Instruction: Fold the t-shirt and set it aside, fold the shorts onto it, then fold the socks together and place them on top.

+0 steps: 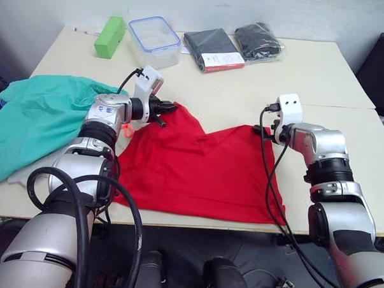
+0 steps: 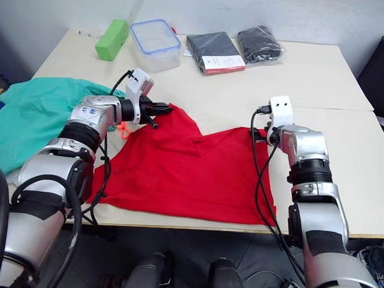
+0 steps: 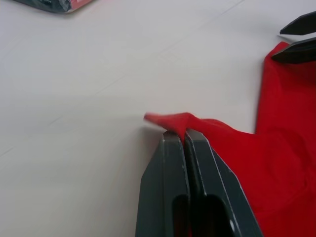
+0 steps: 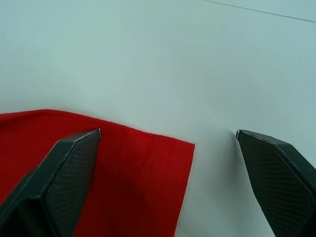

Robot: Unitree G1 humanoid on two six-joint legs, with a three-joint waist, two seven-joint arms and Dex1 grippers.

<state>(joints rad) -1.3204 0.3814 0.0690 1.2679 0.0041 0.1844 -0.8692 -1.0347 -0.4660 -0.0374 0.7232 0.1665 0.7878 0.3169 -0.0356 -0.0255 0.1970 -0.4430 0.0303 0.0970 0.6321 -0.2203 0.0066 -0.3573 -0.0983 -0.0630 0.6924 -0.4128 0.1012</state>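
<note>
Pinching t-shirt [image 1: 197, 166] edge, left pincer [image 3: 183, 134]

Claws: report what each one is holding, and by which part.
The left claw is shut on the red t-shirt, pinching a far corner of the cloth. The right claw is open over the shirt's other far corner and holds nothing.

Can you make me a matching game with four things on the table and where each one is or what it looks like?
Things:
1. t-shirt
2. shorts
3. green block
4. clear box

Descriptions:
A. has a blue rim, on the far side of the table
B. teal, bunched at the table's left edge
C. red, pinched at one corner by the left gripper
D. lies beside the clear box, on its left

Pairs: 1-C, 2-B, 3-D, 4-A
</note>
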